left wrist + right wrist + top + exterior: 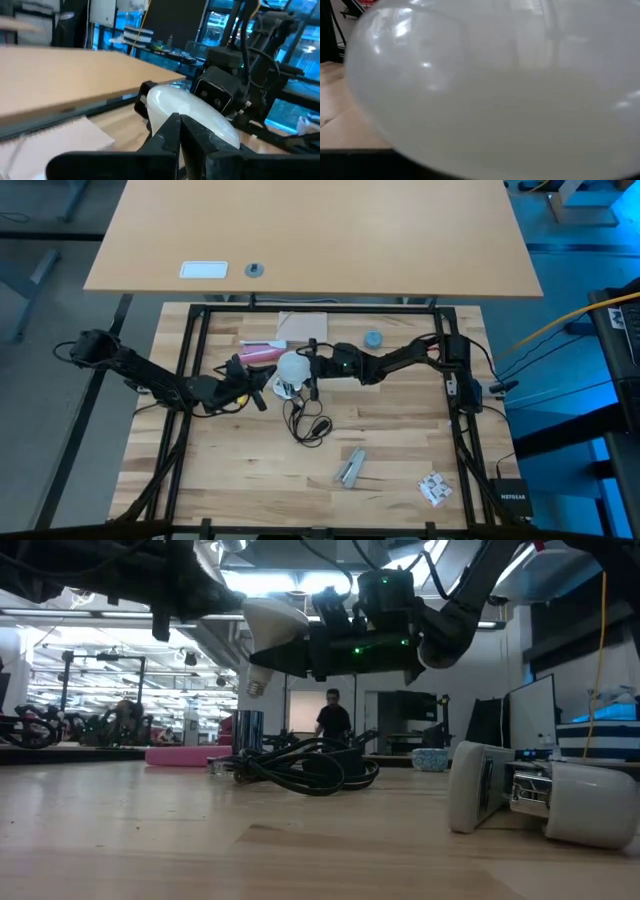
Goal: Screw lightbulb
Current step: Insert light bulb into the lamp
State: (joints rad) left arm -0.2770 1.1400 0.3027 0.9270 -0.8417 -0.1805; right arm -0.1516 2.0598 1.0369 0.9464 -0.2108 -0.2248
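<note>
The frosted-white lightbulb (292, 366) is held above the table's middle by my right gripper (308, 366), which is shut on it. It fills the right wrist view (490, 90). In the low view the bulb (275, 625) is tilted, with its screw base (258, 687) lowest. The silvery socket (284, 390) lies on the table just below it, and its black cord (308, 425) is coiled toward the near side. My left gripper (262, 392) is raised just left of the bulb. Its fingers (172, 131) are shut on nothing, with the bulb (190, 107) beyond them. My right gripper holds the bulb by its narrow neck, coming in level from the table's right. The bulb itself hides the fingers in the right wrist view. The bulb is lifted clear of the table and tilted, its screw base pointing down and away from the gripper.
A blue-grey round cap (373, 338), a pink object (262, 352) and a sheet of paper (302, 327) lie toward the far edge. A silvery metal piece (350, 468) and a small white item (435, 488) lie near the front. A person (333, 718) stands in the room behind.
</note>
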